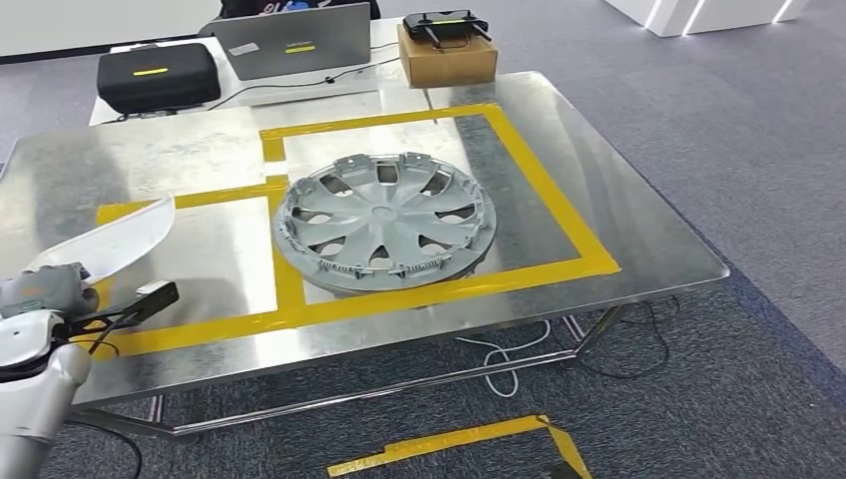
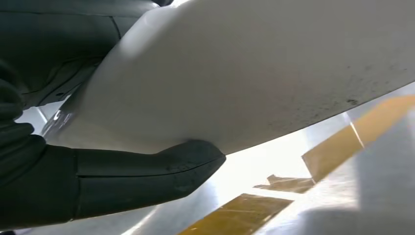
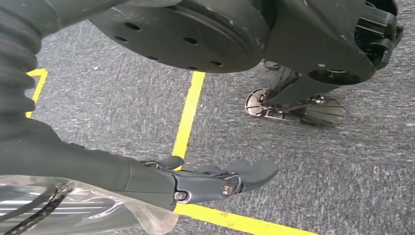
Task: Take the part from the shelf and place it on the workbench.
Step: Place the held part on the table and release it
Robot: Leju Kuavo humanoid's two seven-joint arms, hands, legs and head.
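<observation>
Part, white and curved, a thin shell-like panel, seen at left edge of head frame, held above the workbench over its yellow-taped left bay. Gripped by left hand at lower left of that frame; in left wrist view, part spread across upper frame with dark thumb pressed up under its smooth lower face. Not yet set down. Judged light and fairly stiff, though thin enough to flex at its free end; glossy surface probably slippery, so best taken near the thicker edge, thumb beneath and fingers above, as held. Right hand found at lower centre of right wrist frame, hanging over grey carpet and yellow floor tape, fingers extended and apart, holding nothing. Grey wheel cover lay at centre of head frame inside the larger taped square, well apart from the part.
</observation>
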